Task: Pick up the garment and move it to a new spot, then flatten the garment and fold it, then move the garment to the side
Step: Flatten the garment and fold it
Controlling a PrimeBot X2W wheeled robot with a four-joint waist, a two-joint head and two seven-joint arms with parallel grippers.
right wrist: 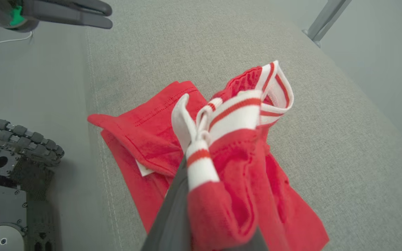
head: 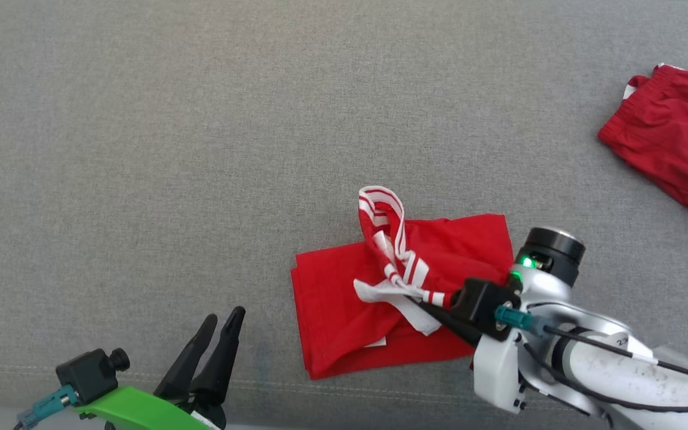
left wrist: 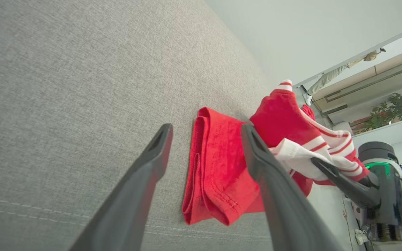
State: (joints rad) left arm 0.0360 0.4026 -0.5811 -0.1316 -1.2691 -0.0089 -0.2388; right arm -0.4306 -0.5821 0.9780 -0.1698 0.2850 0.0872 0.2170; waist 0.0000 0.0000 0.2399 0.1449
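The left gripper point(head: 224, 313) sits low at the left, its fingers spread wide apart. The right gripper point(head: 424, 307), on a pale forearm point(head: 607, 364) reaching in from the lower right, pinches the garment point(head: 332, 298) tight.

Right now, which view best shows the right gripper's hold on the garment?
The right wrist view: the right gripper is shut on the garment's striped trim, close up. The head view shows the whole garment, the grip small. The left wrist view shows it side-on, behind the open left gripper.
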